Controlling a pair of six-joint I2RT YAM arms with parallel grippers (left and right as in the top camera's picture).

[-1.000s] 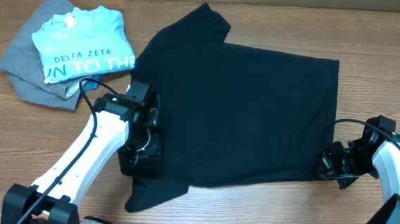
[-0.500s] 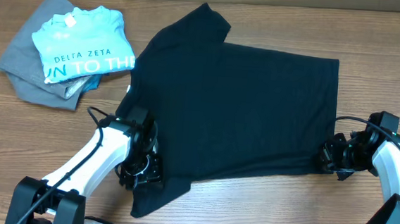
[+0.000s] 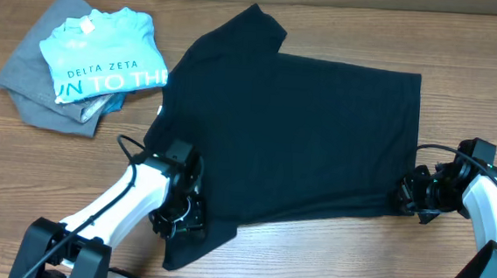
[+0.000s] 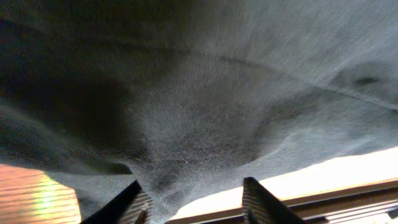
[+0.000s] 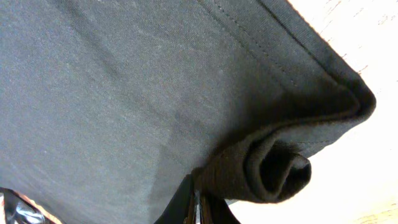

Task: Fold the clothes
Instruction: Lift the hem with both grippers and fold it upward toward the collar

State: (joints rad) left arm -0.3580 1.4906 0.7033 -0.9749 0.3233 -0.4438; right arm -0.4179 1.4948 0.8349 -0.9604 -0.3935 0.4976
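The clothes point(image 3: 301, 134), a black T-shirt, lie spread flat across the middle of the table, one sleeve pointing to the back and one to the front left. My left gripper point(image 3: 179, 222) sits at the front-left sleeve. In the left wrist view its fingers point(image 4: 132, 202) stand apart, and black fabric point(image 4: 199, 106) lies beneath them. My right gripper point(image 3: 406, 201) is at the shirt's front-right hem corner. In the right wrist view the right gripper point(image 5: 198, 190) is shut on a rolled fold of the hem point(image 5: 273, 165).
A folded light blue T-shirt with white lettering point(image 3: 105, 54) lies on a grey garment point(image 3: 29, 84) at the back left. Bare wooden table point(image 3: 310, 257) runs along the front edge, between the two arms.
My left gripper has slid along the shirt's left side toward the front edge, and the front-left sleeve has shifted a little. The right gripper shifted slightly and still holds the hem corner.
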